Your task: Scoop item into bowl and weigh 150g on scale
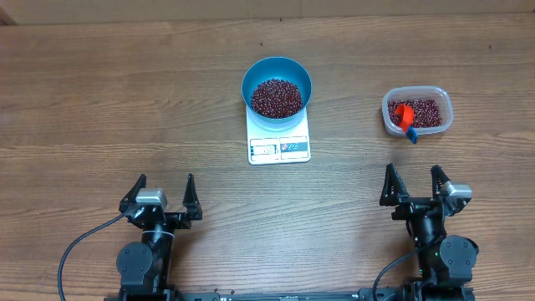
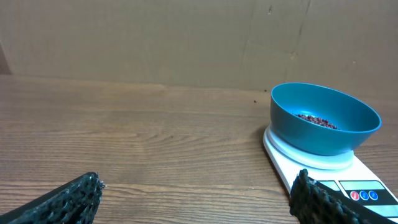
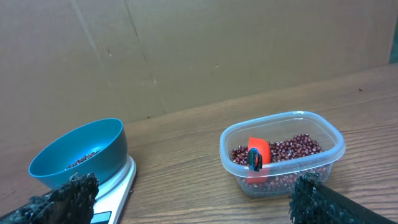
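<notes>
The blue bowl (image 1: pixel 277 88) (image 2: pixel 324 118) (image 3: pixel 79 155) stands on the white scale (image 1: pixel 279 145) (image 2: pixel 348 179) (image 3: pixel 118 186) at the table's middle back and holds dark red-brown beans (image 1: pixel 277 98) (image 2: pixel 317 120). More beans (image 1: pixel 423 111) (image 3: pixel 292 149) fill a clear tub (image 1: pixel 417 111) (image 3: pixel 283 152) at the right, with a red-orange scoop (image 1: pixel 405 115) (image 3: pixel 257 155) resting in them. My left gripper (image 1: pixel 161 194) (image 2: pixel 196 196) is open near the front left, far from the scale. My right gripper (image 1: pixel 413 186) (image 3: pixel 193 199) is open near the front right, short of the tub. Neither holds anything.
A brown cardboard wall (image 2: pixel 186 37) (image 3: pixel 205 43) stands behind the wooden table (image 1: pixel 125 109). A few stray specks (image 1: pixel 261 45) lie on the wood behind the bowl.
</notes>
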